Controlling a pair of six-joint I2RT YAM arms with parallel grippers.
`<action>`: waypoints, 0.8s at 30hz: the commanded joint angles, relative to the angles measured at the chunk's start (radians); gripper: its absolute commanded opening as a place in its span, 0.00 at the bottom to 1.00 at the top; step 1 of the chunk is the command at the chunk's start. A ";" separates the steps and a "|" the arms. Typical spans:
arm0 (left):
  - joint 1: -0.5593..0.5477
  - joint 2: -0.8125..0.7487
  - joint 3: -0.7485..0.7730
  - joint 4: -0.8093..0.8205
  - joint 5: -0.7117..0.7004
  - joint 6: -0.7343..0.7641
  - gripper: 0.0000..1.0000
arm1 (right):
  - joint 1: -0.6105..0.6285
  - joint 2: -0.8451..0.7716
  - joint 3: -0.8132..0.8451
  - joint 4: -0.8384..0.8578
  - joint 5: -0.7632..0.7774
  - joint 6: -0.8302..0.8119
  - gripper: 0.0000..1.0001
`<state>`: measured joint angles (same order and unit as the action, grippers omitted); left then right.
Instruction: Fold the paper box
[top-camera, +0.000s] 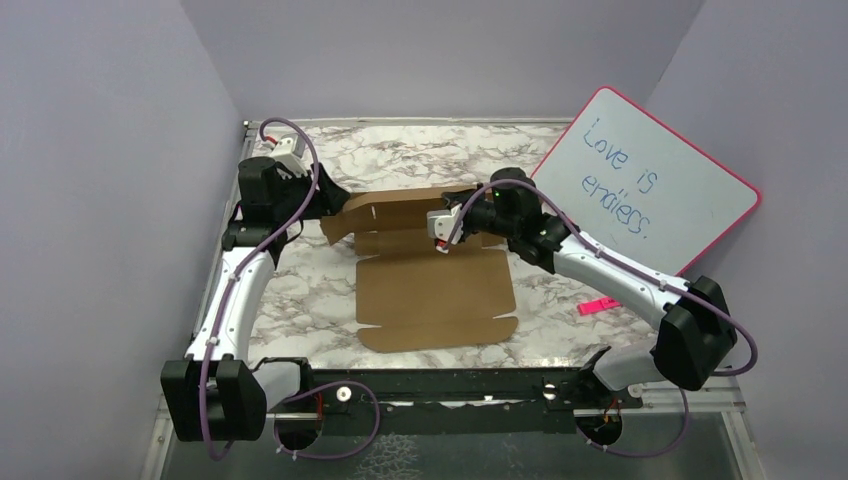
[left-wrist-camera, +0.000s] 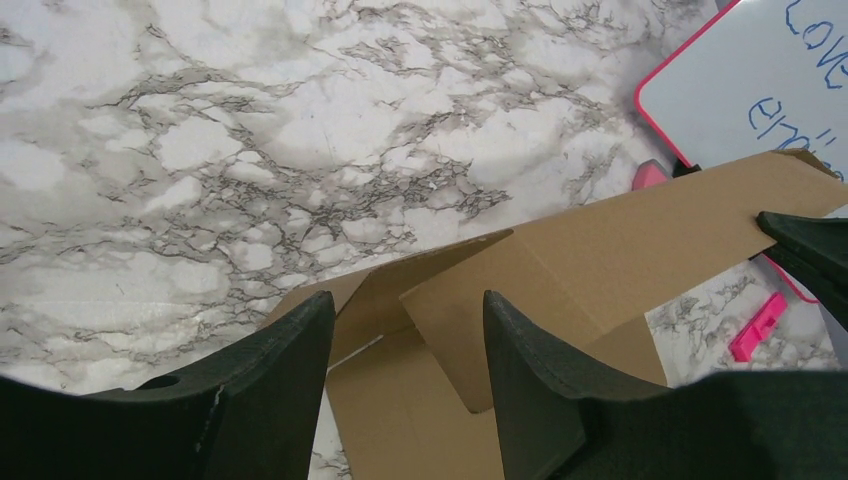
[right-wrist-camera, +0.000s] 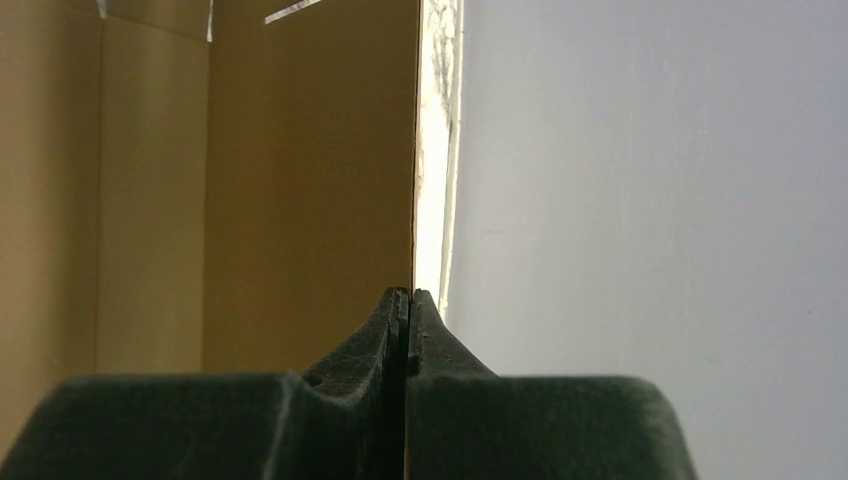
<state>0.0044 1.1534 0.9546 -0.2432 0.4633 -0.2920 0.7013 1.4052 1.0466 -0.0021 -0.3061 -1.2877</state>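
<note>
The paper box (top-camera: 435, 290) is a brown die-cut cardboard sheet lying mostly flat on the marble table, with its far panel (top-camera: 400, 212) raised. My right gripper (top-camera: 441, 240) is shut on that raised panel's edge; in the right wrist view the thin cardboard (right-wrist-camera: 300, 180) runs straight down between the closed fingertips (right-wrist-camera: 407, 292). My left gripper (top-camera: 335, 205) is at the panel's left end. In the left wrist view it (left-wrist-camera: 407, 297) stands open, with a corner flap of the box (left-wrist-camera: 600, 250) just beyond its tips and nothing between them.
A pink-rimmed whiteboard (top-camera: 650, 190) with blue writing leans against the right wall, also seen in the left wrist view (left-wrist-camera: 740, 90). A small pink object (top-camera: 598, 305) lies on the table right of the box. Purple walls close in the left, back and right sides.
</note>
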 joint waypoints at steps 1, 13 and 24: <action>-0.002 -0.043 0.005 -0.029 -0.008 -0.010 0.58 | 0.004 0.011 -0.015 0.110 0.070 0.015 0.03; -0.055 0.008 0.073 -0.041 -0.030 -0.011 0.58 | 0.004 0.109 0.021 0.160 0.072 0.001 0.01; -0.159 0.110 0.094 -0.008 -0.103 -0.032 0.53 | 0.004 0.109 -0.018 0.168 0.079 0.010 0.01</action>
<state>-0.1345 1.2339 1.0245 -0.2802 0.4007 -0.2974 0.7013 1.5036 1.0420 0.1417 -0.2317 -1.2877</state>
